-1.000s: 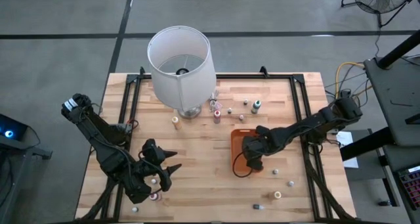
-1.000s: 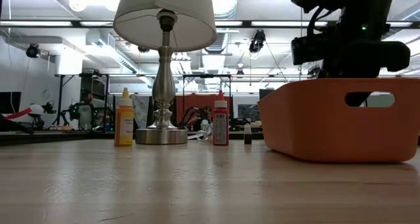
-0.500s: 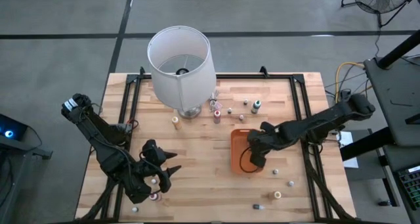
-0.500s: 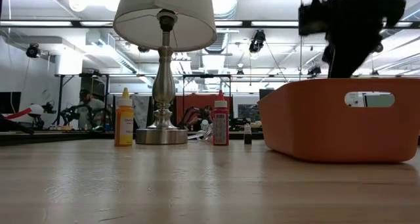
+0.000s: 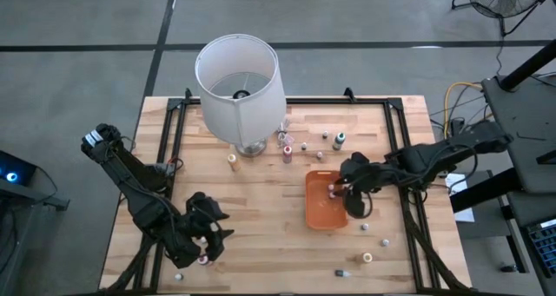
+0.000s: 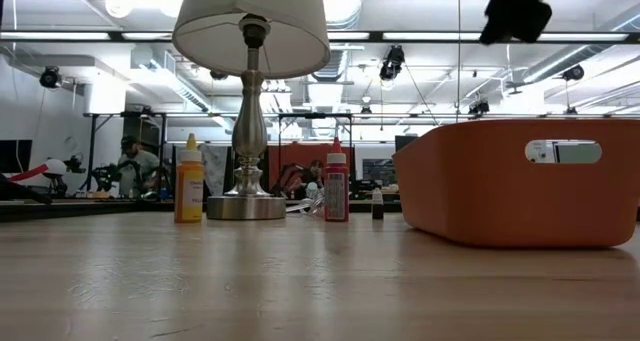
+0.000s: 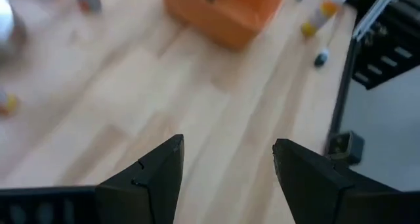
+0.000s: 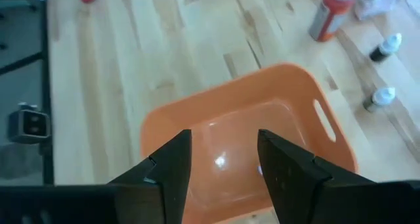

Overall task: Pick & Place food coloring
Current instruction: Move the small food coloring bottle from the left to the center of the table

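Note:
Small food coloring bottles stand scattered on the wooden table: a yellow one (image 5: 232, 160), a red one (image 5: 287, 153), a green-capped one (image 5: 339, 140) and several tiny ones near the right edge (image 5: 385, 241). Two more sit by my left gripper (image 5: 201, 259). The orange tray (image 5: 317, 213) rests flat on the table; a small pale thing (image 5: 334, 190) shows inside it. My right gripper (image 8: 223, 159) hangs open above the tray's right part, holding nothing. My left gripper (image 7: 226, 168) is open above bare wood at the near left.
A tall lamp with a white shade (image 5: 239, 75) stands on its metal base (image 6: 246, 206) at the table's far middle. Black rails (image 5: 401, 157) run along the left and right edges. Bare wood lies between the two grippers.
My right gripper has risen out of the orange tray, well above its rim, and drawn a little toward the table's right edge. My left gripper has turned a little, but its fingers still point toward the tray in the high view.

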Motion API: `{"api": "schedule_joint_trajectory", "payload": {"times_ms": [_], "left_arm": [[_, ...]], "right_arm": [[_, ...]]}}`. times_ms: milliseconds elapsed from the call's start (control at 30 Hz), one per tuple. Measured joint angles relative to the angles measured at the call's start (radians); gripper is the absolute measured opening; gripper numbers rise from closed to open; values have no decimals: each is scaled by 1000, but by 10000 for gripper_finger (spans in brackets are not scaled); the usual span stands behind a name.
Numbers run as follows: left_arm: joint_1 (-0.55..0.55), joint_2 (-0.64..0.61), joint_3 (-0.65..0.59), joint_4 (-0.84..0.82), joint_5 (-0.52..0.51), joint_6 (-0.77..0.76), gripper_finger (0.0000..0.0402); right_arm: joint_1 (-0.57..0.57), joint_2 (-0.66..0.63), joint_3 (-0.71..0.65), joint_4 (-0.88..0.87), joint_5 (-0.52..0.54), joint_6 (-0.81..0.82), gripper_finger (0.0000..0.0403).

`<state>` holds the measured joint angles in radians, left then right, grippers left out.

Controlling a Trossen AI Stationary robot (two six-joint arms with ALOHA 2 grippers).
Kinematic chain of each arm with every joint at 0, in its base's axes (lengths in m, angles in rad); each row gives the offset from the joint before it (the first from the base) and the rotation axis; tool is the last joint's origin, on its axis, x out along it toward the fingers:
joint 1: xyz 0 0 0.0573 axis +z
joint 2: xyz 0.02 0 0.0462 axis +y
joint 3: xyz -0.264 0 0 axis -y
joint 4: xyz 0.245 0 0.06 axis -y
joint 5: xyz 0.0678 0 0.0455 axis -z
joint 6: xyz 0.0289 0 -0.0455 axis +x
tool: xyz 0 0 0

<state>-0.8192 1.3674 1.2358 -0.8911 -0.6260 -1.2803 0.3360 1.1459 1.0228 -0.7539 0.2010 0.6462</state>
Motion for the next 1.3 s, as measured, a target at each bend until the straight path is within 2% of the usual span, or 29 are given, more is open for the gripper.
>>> {"api": "schedule_joint_trajectory", "payload": {"times_ms": [300,533,833,1067,1300], "left_arm": [[-1,0,0,-247,177,-481,204],[-1,3,-12,-392,282,-762,204],[-2,13,-152,-375,542,-962,203],[6,44,-225,-314,547,-1027,203],[27,99,-240,-263,546,-1036,203]], "right_arm": [[4,-18,4,3,-2,-10,164],[4,0,3,4,0,-11,154],[4,1,2,6,1,-75,142],[3,1,2,5,3,-137,136],[3,1,2,5,5,-184,133]]}}
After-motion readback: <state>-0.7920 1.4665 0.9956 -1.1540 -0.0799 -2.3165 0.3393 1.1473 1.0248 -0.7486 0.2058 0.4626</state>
